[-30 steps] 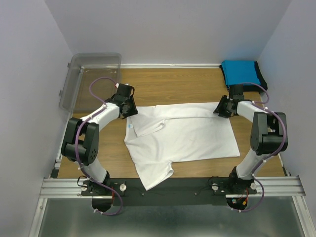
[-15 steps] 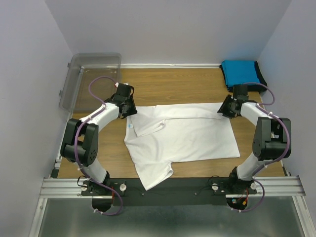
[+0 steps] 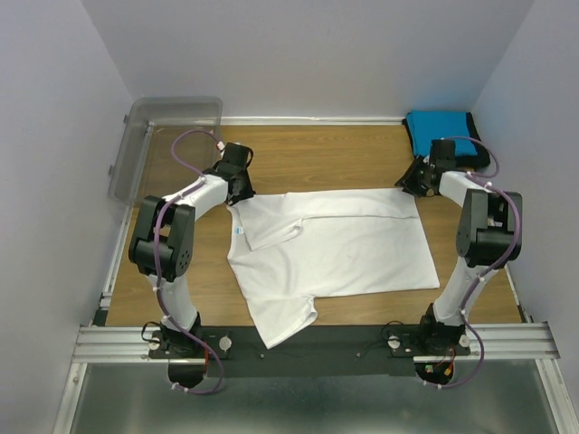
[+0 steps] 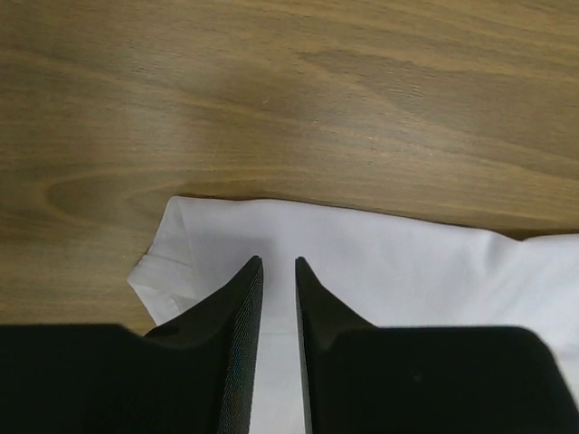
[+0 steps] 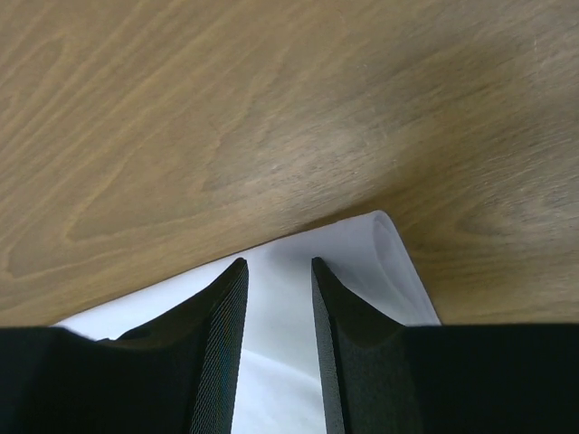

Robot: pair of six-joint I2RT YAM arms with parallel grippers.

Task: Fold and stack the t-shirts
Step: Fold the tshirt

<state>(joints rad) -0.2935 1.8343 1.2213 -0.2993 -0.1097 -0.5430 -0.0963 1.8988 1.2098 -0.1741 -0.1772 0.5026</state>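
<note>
Your left pincer (image 4: 278, 262) and right pincer (image 5: 279, 264) have moved out to the far corners of the white t-shirt (image 3: 335, 244), each slightly apart; fold pending.

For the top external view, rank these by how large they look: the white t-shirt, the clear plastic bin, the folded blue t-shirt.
Largest to smallest:
1. white t-shirt
2. clear plastic bin
3. blue t-shirt, clearly smallest

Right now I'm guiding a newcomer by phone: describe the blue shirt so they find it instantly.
Go to the far right corner of the wooden table. The blue shirt lies folded there, a black one at its edge, unlike the white shirt spread mid-table.
</note>
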